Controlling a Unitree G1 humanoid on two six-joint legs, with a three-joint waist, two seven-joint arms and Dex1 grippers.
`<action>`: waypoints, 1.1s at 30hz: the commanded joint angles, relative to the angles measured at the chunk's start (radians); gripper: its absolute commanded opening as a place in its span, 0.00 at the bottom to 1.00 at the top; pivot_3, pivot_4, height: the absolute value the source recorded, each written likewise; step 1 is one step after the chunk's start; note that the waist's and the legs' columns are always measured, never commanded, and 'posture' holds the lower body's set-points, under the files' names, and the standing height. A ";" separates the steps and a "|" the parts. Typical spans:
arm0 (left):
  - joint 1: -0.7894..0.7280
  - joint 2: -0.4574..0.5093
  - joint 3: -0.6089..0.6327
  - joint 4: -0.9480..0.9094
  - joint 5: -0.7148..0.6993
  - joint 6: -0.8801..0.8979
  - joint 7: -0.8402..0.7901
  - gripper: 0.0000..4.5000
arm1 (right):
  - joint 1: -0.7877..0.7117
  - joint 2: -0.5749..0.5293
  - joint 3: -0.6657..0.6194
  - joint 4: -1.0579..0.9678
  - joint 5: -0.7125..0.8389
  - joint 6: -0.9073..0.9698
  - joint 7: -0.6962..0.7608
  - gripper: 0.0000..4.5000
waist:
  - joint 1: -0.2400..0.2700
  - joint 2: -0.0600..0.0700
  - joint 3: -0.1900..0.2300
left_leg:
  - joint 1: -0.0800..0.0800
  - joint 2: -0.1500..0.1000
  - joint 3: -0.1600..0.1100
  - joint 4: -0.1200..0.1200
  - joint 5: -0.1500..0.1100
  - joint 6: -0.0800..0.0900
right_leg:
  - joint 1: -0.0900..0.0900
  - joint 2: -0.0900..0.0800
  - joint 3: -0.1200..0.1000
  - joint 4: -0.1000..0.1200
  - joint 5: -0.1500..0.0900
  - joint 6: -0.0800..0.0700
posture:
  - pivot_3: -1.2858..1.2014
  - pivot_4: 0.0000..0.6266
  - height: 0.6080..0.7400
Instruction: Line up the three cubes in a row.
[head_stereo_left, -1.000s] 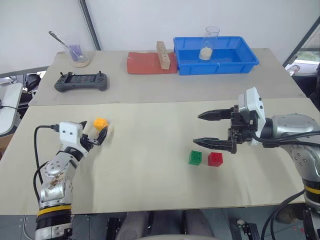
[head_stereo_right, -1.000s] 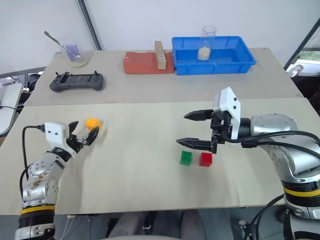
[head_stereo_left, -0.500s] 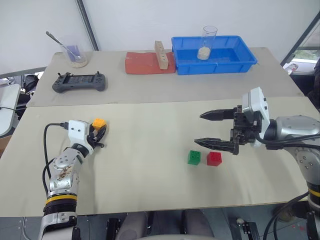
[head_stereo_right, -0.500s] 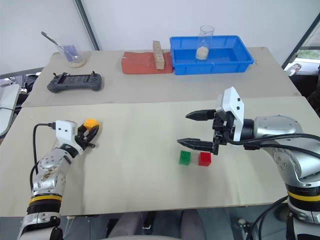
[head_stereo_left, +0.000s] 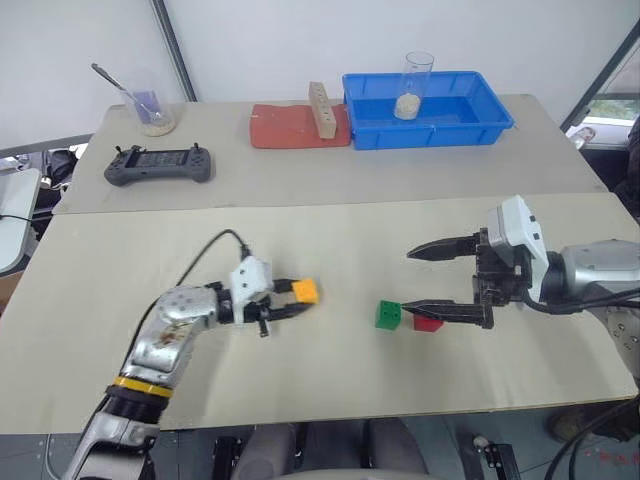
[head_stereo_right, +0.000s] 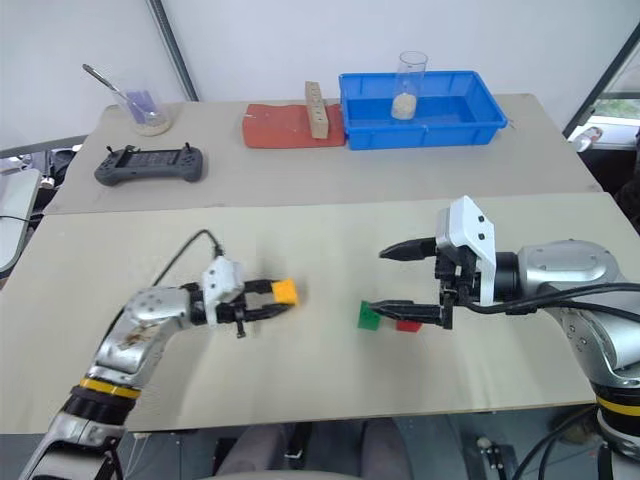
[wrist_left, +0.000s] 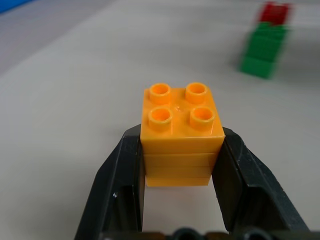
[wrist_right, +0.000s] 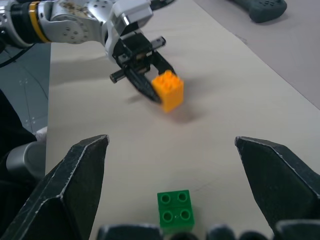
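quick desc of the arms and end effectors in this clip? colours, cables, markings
Both arms are silver-grey metal. The left arm has a yellow-and-black band near its base and a black cable looping to a white box at the wrist. The left end effector and right end effector each have two tapered black fingers. The right arm also carries a white wrist box.

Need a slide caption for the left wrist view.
Left hand shut on the orange-yellow cube, green cube and red cube ahead.

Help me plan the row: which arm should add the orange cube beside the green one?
Left: its gripper already grips the orange cube, facing the green cube. The right gripper is open.
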 joint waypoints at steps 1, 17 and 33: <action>-0.063 -0.036 -0.074 0.059 0.017 -0.068 -0.093 0.30 | 0.008 -0.021 -0.040 -0.028 0.003 -0.024 0.013 1.00 | -0.001 0.000 0.000 | 0.000 0.000 0.000 0.000 0.000 0.000 | 0.000 0.000 0.000 0.000 0.000 0.000 | 0.52 0.24 1.00; -0.224 -0.172 -0.139 0.415 0.111 -0.284 -0.159 0.30 | 0.060 -0.021 -0.083 -0.061 0.014 -0.011 -0.031 1.00 | 0.001 -0.001 0.000 | 0.000 0.000 0.000 0.002 0.000 0.000 | 0.001 0.000 -0.001 0.001 0.000 0.000 | 0.52 0.24 1.00; -0.237 -0.196 -0.141 0.448 0.122 -0.291 -0.178 0.99 | 0.053 -0.019 -0.077 -0.054 0.013 -0.011 -0.039 1.00 | 0.001 -0.001 0.000 | 0.000 0.000 0.000 0.002 0.000 0.000 | 0.001 0.001 -0.001 0.001 0.000 0.000 | 0.52 0.24 1.00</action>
